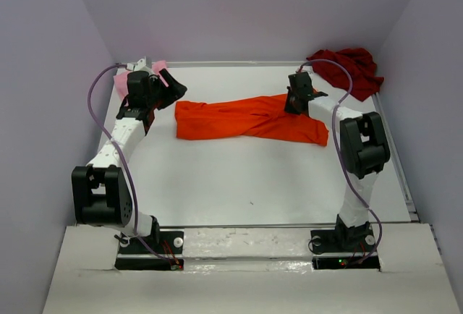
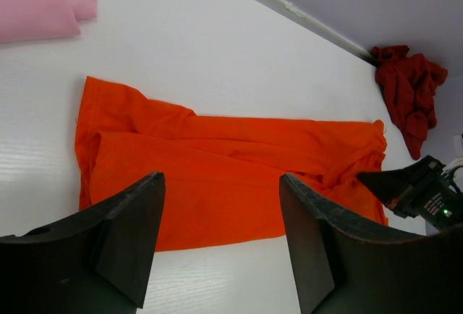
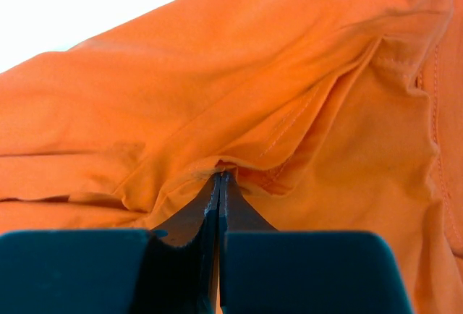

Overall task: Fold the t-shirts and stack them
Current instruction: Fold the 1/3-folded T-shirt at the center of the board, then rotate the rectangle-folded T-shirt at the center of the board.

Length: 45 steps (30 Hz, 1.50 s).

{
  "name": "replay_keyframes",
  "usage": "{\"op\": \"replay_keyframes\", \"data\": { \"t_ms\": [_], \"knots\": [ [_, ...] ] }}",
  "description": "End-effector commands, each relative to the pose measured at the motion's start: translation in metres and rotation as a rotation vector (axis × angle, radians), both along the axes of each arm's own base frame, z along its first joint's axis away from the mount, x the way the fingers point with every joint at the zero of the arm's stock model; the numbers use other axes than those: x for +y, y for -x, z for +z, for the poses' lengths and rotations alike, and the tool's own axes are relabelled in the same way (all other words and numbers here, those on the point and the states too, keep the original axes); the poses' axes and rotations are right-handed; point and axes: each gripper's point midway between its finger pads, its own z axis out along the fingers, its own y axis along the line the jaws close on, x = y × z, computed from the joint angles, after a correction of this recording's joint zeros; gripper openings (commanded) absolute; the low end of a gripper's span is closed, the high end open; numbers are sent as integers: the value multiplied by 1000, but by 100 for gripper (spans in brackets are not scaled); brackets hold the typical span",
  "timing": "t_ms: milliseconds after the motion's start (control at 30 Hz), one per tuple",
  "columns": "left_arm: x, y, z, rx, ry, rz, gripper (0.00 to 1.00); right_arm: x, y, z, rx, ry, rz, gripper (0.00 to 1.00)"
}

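Note:
The bright orange t-shirt [image 1: 246, 119] lies stretched out and twisted across the middle of the table; it also shows in the left wrist view [image 2: 217, 176] and fills the right wrist view [image 3: 253, 90]. My right gripper [image 1: 298, 103] is shut on a fold of the orange shirt at its right part [image 3: 219, 174]. My left gripper [image 1: 172, 88] is open and empty, just left of the shirt's left end and above it [image 2: 221, 184]. The light pink t-shirt [image 1: 145, 71] lies folded at the back left, partly behind my left arm. The dark red t-shirt [image 1: 349, 70] lies crumpled at the back right.
The white table [image 1: 239, 176] has a raised rim along the back and right edges [image 1: 394, 147]. Greyish lavender walls close in on the left, back and right. The right arm's elbow [image 1: 362, 144] stands over the table's right part.

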Motion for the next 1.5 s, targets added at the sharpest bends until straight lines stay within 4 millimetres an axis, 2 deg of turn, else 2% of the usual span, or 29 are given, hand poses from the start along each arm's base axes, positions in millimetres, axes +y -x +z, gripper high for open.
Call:
{"op": "replay_keyframes", "data": {
  "t_ms": [0,33,200,233,433,700,767,867,900,933,967,1000,1033,1133,1200,1233,1300,1333,1400,1433,1467],
  "knots": [
    [-7,2,19,-62,20,-32,73,6,-24,21,-78,13,4,0],
    [-7,2,19,-60,20,-32,73,5,-25,17,-69,20,6,0],
    [-8,2,17,-57,21,-33,73,9,-40,22,-90,22,9,0],
    [-8,2,16,-55,22,-34,73,10,-41,17,-77,27,12,0],
    [-10,2,15,-51,26,-39,73,14,-57,36,-124,20,14,0],
    [-11,1,13,-49,25,-42,73,20,-76,37,-128,33,35,0],
    [-12,1,11,-44,24,-52,73,20,-73,41,-124,32,41,0],
    [-19,-1,1,-20,32,-76,73,19,-65,60,-145,21,48,16],
    [-20,-2,-3,-11,36,-81,73,16,-57,55,-128,27,44,27],
    [-24,-3,-11,9,42,-95,73,15,-53,69,-149,16,41,32],
    [-26,-5,-14,16,43,-103,73,15,-48,71,-149,10,44,34],
    [-29,-5,-19,27,43,-109,73,14,-40,65,-130,8,47,42],
    [-30,-8,-27,46,40,-114,73,13,-35,75,-140,-8,36,43],
    [-46,-7,-41,80,31,-156,72,12,-21,74,-129,-26,37,48],
    [-58,-8,-55,113,6,-174,72,8,-8,71,-115,-31,26,48],
    [-61,-12,-65,134,0,-175,72,5,1,61,-90,-25,17,49],
    [-68,-13,-77,161,0,-187,72,0,8,60,-88,-18,4,48],
    [-71,-15,-90,195,8,-187,72,-1,11,58,-81,-16,0,48],
    [-74,-19,-99,214,11,-186,71,-6,20,47,-56,-7,-21,49],
    [-76,-20,-111,242,8,-194,70,-7,23,44,-49,-7,-25,49],
    [-77,-25,-112,243,1,-190,70,-9,27,36,-33,-8,-40,48]
  ]
}}
